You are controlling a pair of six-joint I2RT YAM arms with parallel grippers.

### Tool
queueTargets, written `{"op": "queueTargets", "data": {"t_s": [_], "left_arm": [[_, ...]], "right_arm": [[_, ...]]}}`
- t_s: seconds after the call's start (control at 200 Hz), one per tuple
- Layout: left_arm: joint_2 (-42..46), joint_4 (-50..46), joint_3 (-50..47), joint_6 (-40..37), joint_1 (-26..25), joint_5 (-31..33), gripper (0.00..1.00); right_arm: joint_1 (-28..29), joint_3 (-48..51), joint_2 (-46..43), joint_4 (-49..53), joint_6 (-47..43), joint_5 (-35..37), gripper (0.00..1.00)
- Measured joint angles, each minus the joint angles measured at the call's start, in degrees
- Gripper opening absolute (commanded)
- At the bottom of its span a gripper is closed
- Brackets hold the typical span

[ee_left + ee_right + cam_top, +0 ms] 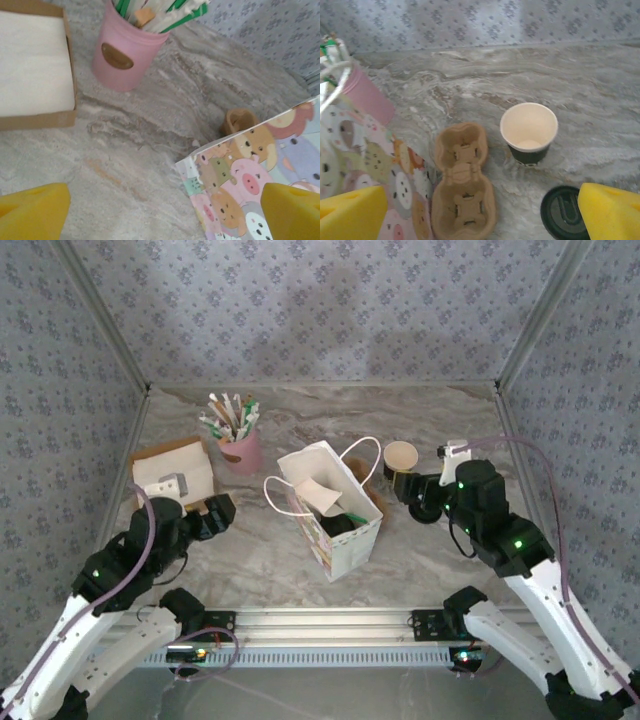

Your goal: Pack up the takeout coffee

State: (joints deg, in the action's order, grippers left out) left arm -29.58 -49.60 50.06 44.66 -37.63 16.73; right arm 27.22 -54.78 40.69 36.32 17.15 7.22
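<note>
Where the paper bag [352, 543] stands on the desk [460, 560], a black-lidded shape inside looks like the takeout coffee [340, 523], though uncertain. Left gripper [165, 212]: fingers [30, 212] spread wide, empty, near the bag's printed side. Right gripper [482, 215]: fingers [610, 210] spread wide, empty, facing cup carrier [464, 185], dark-walled cup [529, 132], loose black lid [562, 215].

the desk [600, 100] is smooth, matt and stone-patterned. the cup carrier [464, 185] is rough moulded paper pulp; at its 4 o'clock a black lid [562, 212] is slightly shiny plastic. the paper bag [240, 170] has a smooth printed face. the right end effector [480, 215] has matt yellow fingers [610, 210].
</note>
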Motion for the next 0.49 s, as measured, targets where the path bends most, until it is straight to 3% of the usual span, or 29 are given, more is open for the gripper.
{"op": "queueTargets", "data": {"t_s": [0.14, 0.22, 0.27, 0.325, 0.495], "left_arm": [[1.18, -1.18, -2.1, 1.66, 0.0, -0.66, 0.78], [1.86, -1.9, -3.13, 2.27, 0.0, -0.79, 0.77], [2.25, -2.36, -3.82, 2.43, 0.0, -0.55, 0.82], [2.67, -2.93, -4.59, 2.43, 0.0, 0.35, 0.99], [3.04, -5.03, -5.66, 2.75, 0.0, 9.73, 0.99]], "right_arm": [[-4.68, 2.05, -0.66, 0.42, 1.27, -2.58, 1.0], [-6.49, 3.89, -0.87, 0.15, 1.51, -3.5, 1.0], [-7.41, 5.44, -1.29, -0.5, 1.46, -3.69, 1.0], [-8.24, 7.87, -1.88, -2.32, 1.42, -3.82, 1.0], [-9.51, 17.16, -3.87, -12.04, 0.37, -0.85, 1.0]]}}
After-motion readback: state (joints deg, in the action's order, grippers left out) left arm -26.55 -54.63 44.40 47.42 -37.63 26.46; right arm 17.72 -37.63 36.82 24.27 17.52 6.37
